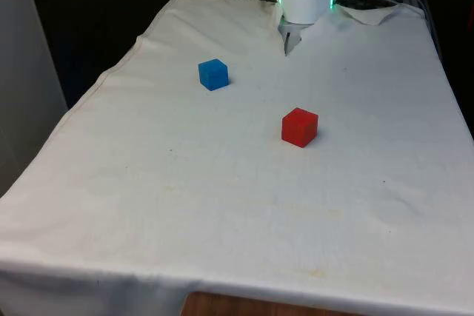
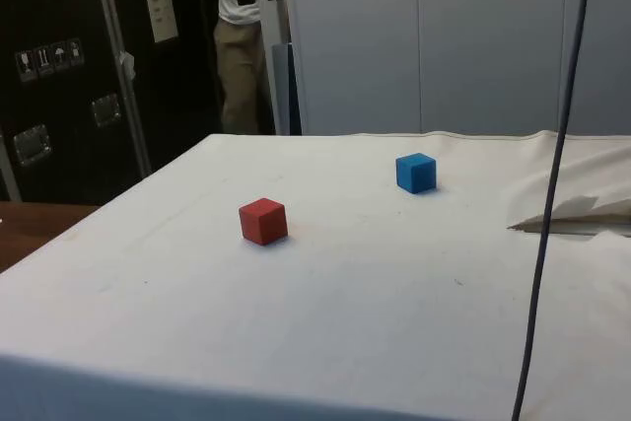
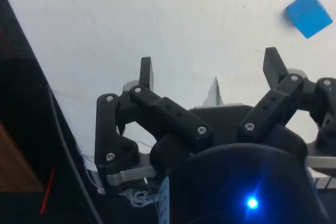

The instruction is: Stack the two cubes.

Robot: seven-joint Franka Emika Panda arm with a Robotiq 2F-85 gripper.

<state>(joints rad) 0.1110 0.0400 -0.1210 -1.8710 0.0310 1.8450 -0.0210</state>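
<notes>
Fingers (image 3: 146, 72) spread wide, grasping nothing, blue cube (image 1: 213, 74) and red cube (image 1: 299, 126) apart

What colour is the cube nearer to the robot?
Blue: the cube shows it best in the front view.

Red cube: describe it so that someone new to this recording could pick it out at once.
Start at the white cloth that covers the table. Two cubes sit apart on it; the red cube is the one nearer the front camera and further to the front view's right. Its colour sets it apart from the blue cube, which sits closer to the robot's end.
</notes>
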